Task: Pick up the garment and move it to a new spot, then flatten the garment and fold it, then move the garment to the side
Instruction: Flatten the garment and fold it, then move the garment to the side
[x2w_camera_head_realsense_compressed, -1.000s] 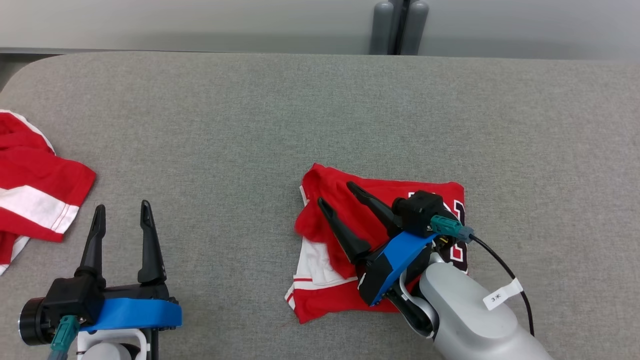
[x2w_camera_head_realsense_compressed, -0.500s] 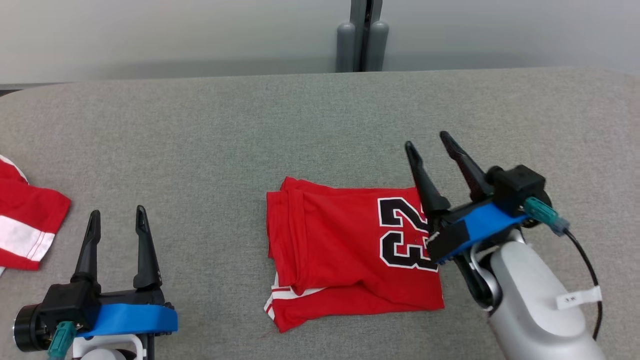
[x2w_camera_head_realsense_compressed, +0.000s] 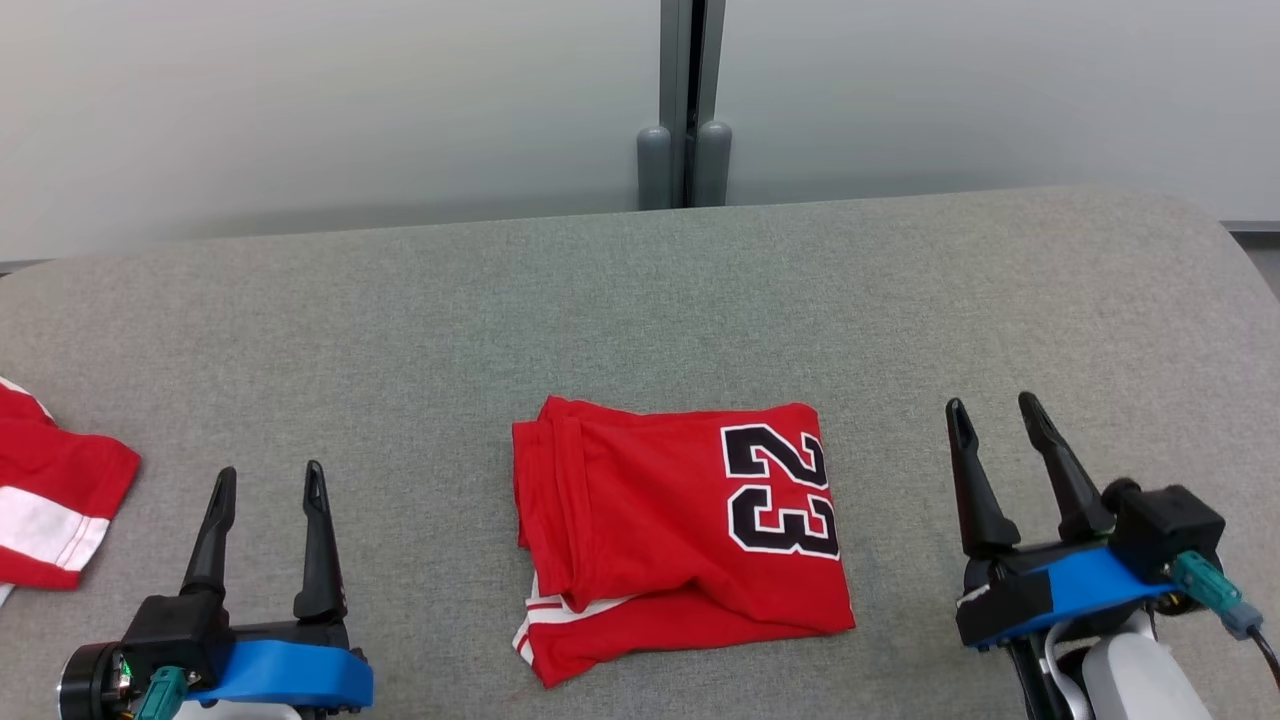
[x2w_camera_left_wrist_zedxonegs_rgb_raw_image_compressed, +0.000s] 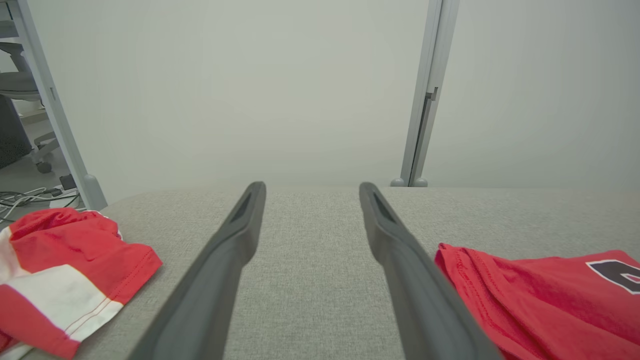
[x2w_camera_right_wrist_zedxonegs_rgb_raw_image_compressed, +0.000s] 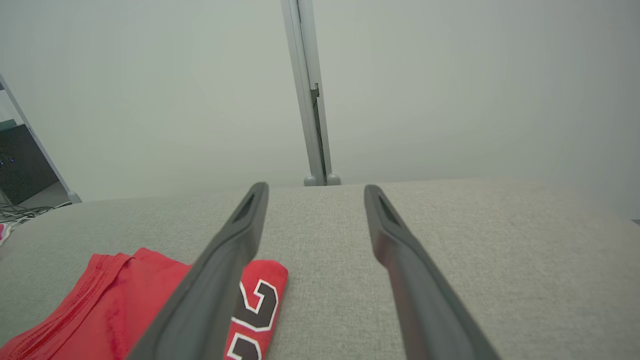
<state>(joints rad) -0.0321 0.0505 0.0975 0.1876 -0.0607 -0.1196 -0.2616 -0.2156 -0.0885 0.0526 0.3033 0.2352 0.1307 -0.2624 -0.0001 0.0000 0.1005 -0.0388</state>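
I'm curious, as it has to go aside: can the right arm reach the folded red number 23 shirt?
Probably yes: the right gripper is open and empty beside the folded shirt, with just bare grey table between them.

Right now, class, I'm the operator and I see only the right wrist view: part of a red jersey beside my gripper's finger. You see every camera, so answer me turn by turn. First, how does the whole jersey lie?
Observer: In the head view the folded red jersey lies as a flat rectangle with its number 23 facing up.
Operator: Is anything sticking out of the fold?
Observer: Yes, a white-striped hem pokes out at the jersey's near left corner.
Operator: What else is out there?
Observer: A second red-and-white garment lies at the left edge of the grey table, well apart from the jersey.
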